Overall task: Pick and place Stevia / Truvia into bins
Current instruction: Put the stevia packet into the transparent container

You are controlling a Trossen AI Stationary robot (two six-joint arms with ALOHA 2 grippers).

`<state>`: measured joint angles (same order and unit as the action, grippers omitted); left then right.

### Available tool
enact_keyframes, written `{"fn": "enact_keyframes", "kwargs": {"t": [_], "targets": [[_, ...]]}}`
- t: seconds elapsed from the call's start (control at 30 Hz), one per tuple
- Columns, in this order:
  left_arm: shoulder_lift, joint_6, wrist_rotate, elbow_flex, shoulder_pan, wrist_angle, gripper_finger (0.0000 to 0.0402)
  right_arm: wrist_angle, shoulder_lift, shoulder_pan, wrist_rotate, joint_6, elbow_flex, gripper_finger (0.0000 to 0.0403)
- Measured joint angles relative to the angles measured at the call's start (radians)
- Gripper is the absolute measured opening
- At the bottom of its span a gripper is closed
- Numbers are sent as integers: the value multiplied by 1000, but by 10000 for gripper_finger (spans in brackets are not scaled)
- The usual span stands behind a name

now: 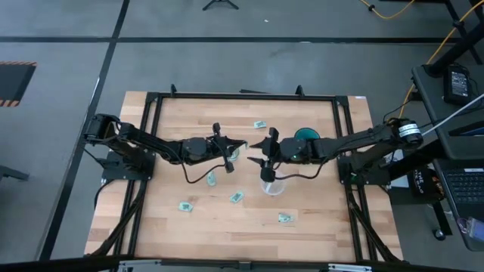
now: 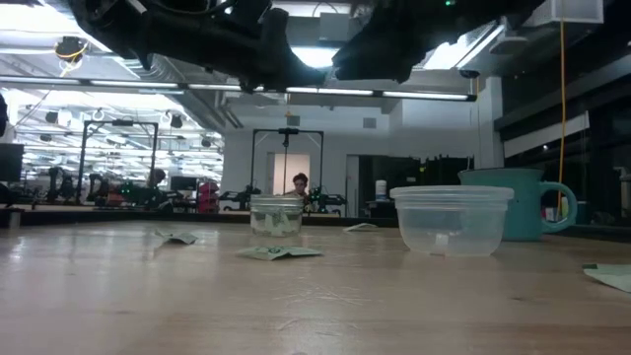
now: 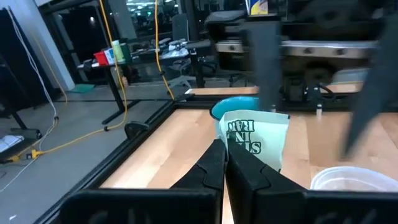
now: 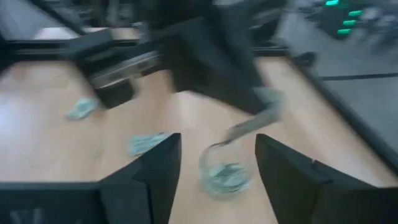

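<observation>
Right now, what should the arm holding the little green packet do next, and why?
Probably the left gripper should hold its pinched Stevia packet out for the right gripper to take, then open. The packet is up off the table. The right gripper is open and empty.

Centre is crowded: both arms meet over the glass jar point(image 2: 276, 216), plastic cup point(image 1: 271, 183) and teal mug point(image 1: 306, 136) just right of it. Front table point(image 1: 325, 227) strip looks passable, only scattered packets point(image 1: 236, 197); the far edge probably too.
</observation>
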<state>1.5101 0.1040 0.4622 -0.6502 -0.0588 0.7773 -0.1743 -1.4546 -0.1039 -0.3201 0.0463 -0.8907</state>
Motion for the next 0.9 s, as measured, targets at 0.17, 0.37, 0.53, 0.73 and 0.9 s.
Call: {"fn": "enact_keyframes", "kwargs": {"t": [0.17,0.37,0.53,0.73,0.9], "targets": [[0,23,13,0,-7,15,2,-1,-19,10,-41,2,-21,221],[0,24,17,0,-6,14,2,-41,-27,9,-38,1,-25,220],[0,25,5,0,-15,13,2,-37,-26,9,-38,0,-25,191],[0,37,0,0,-45,13,2,-29,-26,8,-30,-11,-25,114],[-4,41,13,0,-70,6,2,-21,-25,7,-27,-33,-25,26]]}}
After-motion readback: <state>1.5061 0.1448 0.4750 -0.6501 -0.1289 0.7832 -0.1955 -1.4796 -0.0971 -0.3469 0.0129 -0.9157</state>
